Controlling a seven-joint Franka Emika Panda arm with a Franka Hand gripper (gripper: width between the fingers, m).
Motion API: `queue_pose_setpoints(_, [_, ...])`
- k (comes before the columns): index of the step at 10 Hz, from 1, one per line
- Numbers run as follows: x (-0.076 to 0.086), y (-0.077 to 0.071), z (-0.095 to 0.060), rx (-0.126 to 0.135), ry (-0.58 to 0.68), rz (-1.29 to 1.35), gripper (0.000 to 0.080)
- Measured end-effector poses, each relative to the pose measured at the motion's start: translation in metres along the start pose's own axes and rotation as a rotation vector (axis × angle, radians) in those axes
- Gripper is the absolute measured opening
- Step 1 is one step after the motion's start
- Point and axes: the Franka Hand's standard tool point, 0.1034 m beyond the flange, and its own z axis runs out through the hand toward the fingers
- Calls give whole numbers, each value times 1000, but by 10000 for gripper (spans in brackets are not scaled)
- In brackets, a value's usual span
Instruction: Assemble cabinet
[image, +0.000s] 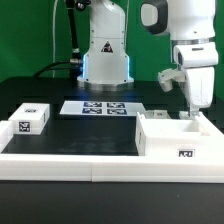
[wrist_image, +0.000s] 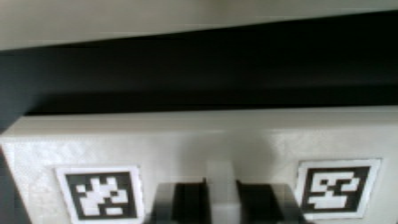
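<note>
The cabinet body (image: 172, 138) is seen at the exterior view's lower right, and a tagged block (image: 30, 119) at its left. The gripper (image: 196, 119) is lowered at the back of the body's right end, fingers (wrist_image: 187, 203) drawn narrowly together.

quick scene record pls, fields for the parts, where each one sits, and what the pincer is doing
pincer: down at the cabinet body, fingers close together in the wrist view; closed
cabinet body: white box on the exterior view's right, tag on its front face
small block: white, tagged, on the exterior view's left, apart from the body
marker board: flat on the table, between block and body, further back
rail: long, low, white, along the front
table: black
</note>
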Motion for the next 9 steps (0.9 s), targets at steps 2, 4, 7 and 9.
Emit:
queue_pose_setpoints(2, [-2,2,-11,0,-17,0,68])
queue_pose_setpoints(4, [-11,12,-38,-12,-50,-4,68])
queue_pose_setpoints(7, [-40,26,-53,-8,-74,-14,68])
queue_pose_setpoints(9, [-44,28,-51,-5,-72,4,68])
